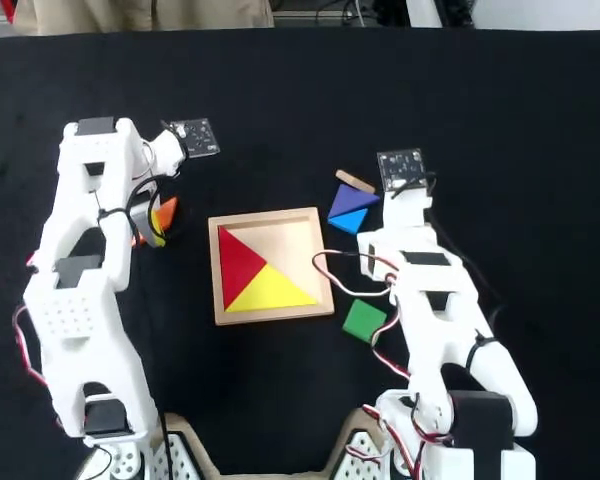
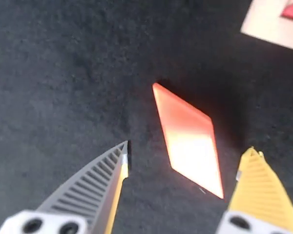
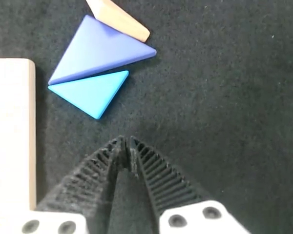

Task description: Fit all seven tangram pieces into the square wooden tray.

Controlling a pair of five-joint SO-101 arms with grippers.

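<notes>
Orange parallelogram tile [image 2: 185,131], flat on the black cloth [image 2: 63,73]: this is the piece my coming move turns on. It lies straight ahead of my left gripper [image 2: 189,147], whose two fingers stand wide apart, one on each side of the tile's near end and neither touching it. The tile's long axis runs away from me, slightly skewed to the line of my fingers, so I judge that closing would pinch it across its short width (the better way to take it).

Seen from above, the tile sits at nine o'clock from the square wooden tray [image 1: 270,215], just off its rim. My left arm is by far the nearer one. The tray holds a large red triangle [image 1: 238,258] and a large yellow triangle [image 1: 272,290], meeting along a slanted edge. Its half toward twelve and three o'clock is bare wood.

My right gripper [image 3: 126,141] is at three o'clock from the tray, its fingers pressed together on nothing. A violet-blue triangle [image 3: 100,51] and a light blue triangle [image 3: 93,92] lie just ahead of it.
</notes>
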